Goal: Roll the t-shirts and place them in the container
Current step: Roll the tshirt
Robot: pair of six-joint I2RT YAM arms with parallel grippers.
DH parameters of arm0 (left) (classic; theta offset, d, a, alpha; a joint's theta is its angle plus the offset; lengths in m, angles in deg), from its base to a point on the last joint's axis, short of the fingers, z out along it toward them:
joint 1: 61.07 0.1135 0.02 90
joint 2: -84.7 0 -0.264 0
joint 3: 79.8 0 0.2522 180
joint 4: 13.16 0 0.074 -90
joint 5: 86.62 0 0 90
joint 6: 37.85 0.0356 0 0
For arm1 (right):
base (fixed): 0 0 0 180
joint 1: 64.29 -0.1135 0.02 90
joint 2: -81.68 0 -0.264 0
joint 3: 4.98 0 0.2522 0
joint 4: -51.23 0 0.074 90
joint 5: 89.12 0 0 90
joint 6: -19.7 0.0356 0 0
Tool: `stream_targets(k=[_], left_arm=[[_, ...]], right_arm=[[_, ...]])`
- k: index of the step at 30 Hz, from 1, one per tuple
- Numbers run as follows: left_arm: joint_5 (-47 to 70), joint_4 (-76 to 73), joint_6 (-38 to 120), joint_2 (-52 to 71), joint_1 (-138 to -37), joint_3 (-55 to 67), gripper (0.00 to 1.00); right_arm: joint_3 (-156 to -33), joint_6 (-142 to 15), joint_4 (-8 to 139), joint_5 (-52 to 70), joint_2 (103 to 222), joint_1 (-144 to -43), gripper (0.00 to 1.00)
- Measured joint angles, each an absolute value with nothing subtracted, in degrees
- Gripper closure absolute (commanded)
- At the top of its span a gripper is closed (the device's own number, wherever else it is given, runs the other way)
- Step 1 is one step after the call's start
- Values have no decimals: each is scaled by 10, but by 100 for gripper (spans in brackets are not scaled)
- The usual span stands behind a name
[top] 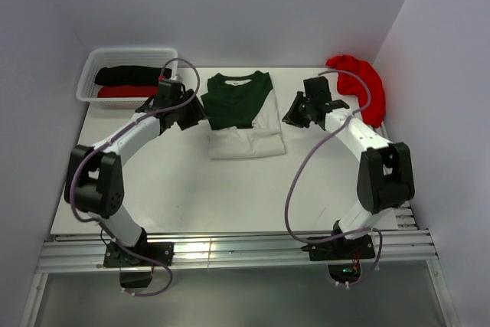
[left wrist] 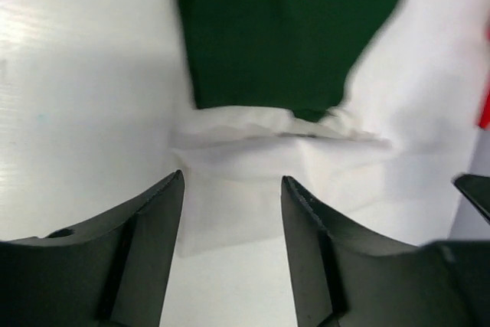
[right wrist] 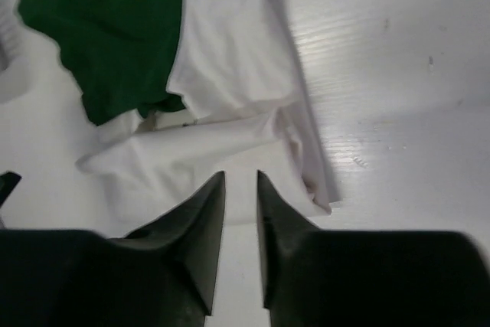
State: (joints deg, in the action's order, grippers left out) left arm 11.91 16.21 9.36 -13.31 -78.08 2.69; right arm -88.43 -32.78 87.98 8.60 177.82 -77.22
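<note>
Ok, by my read you're at the pre-grasp for the roll. The cream-and-green tee (top: pixel 243 116) lies flat in the middle of the table (top: pixel 230 197), sleeves folded in, not rolled at all yet. L gripper (top: pixel 197 116) sits just beside its left edge and R gripper (top: pixel 295 117) just beside the right edge; neither touches cloth as far as the top view shows. L wrist view: fingers (left wrist: pixel 153 220) spread wide, nothing between, cream fold edge right ahead. R wrist view: fingers (right wrist: pixel 203 220) only a slit apart, empty too, cream corner just past the tips. Black roll (top: pixel 126 74) and red roll (top: pixel 122 91) are in the basket (top: pixel 130 50) at far left, so two look done. The red tee (top: pixel 364 86) is heaped at far right, well apart, not rolled. Next move, I'd say: spread the R side wider, drop both onto the same cloth edge, pinch all layers w/ both sides level, then turn it over evenly. Risks: thin cloth flat on the table = easy to catch the top layer only, and an uneven pull would skew the roll. Can't tell which end you'd start from.
</note>
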Motion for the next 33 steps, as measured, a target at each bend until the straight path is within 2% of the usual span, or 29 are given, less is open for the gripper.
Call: stream_targets(k=[1, 4, 8, 16, 23, 33], left_arm=[[115, 161, 93, -115, -788, 27, 43], [118, 133, 84, -70, -823, 19, 49], [158, 82, 64, -71, -863, -3, 54], [237, -21, 27, -162, -877, -63, 54], [244, -103, 12, -207, -873, -94, 55], [244, -167, 8, -231, -815, -126, 55]], right_arm=[[-869, -329, 867, 96, 1753, -773, 89], [-842, -326, 824, 135, 1723, -779, 100], [-808, -306, 741, 224, 1743, -798, 100], [-748, -219, 551, 368, 1827, -823, 100], [-739, -165, 419, 401, 1912, -822, 100], [-747, -156, 414, 390, 1979, -750, 100]])
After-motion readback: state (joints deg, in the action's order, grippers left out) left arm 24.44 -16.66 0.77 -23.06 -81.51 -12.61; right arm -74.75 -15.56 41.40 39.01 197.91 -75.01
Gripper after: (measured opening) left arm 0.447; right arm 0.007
